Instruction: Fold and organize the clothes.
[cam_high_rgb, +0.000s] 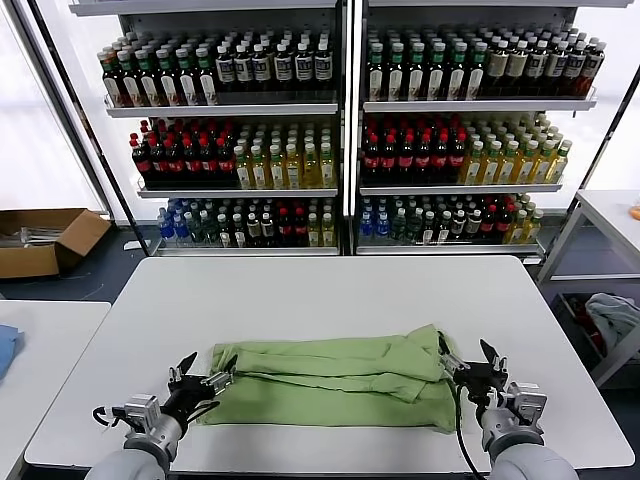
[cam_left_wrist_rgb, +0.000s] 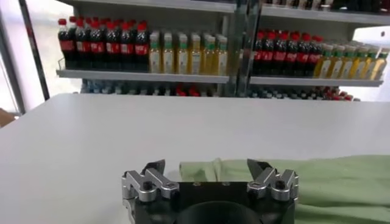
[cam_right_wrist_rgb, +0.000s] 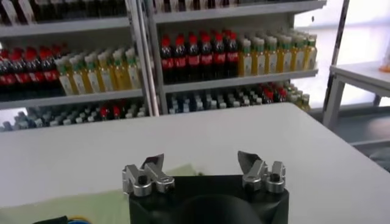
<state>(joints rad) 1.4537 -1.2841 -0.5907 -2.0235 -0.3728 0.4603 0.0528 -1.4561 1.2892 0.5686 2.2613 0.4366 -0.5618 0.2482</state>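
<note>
The clothes (cam_high_rgb: 335, 375) are one light green shirt, lying folded in a long band across the near half of the white table (cam_high_rgb: 330, 290), plain side up. My left gripper (cam_high_rgb: 207, 372) hovers at the band's left end, open and holding nothing. In the left wrist view the left gripper (cam_left_wrist_rgb: 207, 165) stands wide, with the shirt (cam_left_wrist_rgb: 317, 182) just beyond it. At the shirt's right end my right gripper (cam_high_rgb: 468, 360) is also open and empty. The right wrist view shows the right gripper (cam_right_wrist_rgb: 201, 159) spread above a corner of green fabric (cam_right_wrist_rgb: 91, 204).
Shelves of bottles (cam_high_rgb: 340, 130) stand behind the table. A cardboard box (cam_high_rgb: 45, 240) sits on the floor at the left. A second table (cam_high_rgb: 40, 340) on the left carries something blue (cam_high_rgb: 6, 350). At the right stands a rack with crumpled cloth (cam_high_rgb: 612, 315).
</note>
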